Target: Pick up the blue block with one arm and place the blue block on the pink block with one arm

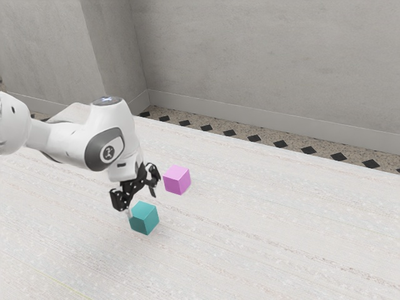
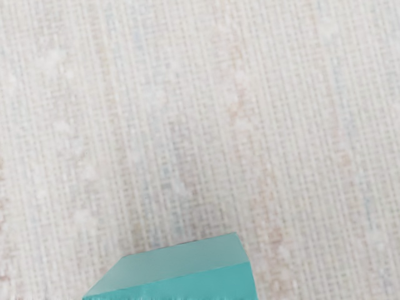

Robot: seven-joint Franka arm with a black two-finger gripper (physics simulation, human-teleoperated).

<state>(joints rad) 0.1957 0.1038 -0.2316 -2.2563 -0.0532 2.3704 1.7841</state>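
Here, the white seven-joint arm [image 1: 75, 140] comes in from the exterior view's left. Its black two-finger gripper [image 1: 133, 199] hangs in the lower left part of the frame, not far from the centre, above the pale textured table [image 1: 281, 219]. The small teal-blue cube block [image 1: 144, 217] is just under the gripper and slightly toward the exterior view's right. It is very near to the gripper, but I cannot tell if they touch. Whether the jaws are spread or pressed together I also cannot tell. The small pink cube block [image 1: 177, 180] stands on the table, up and right of the teal-blue one, near but apart. In the wrist view the teal-blue cube block [image 2: 181, 275] is just under the hand, with the table [image 2: 200, 112] behind it.
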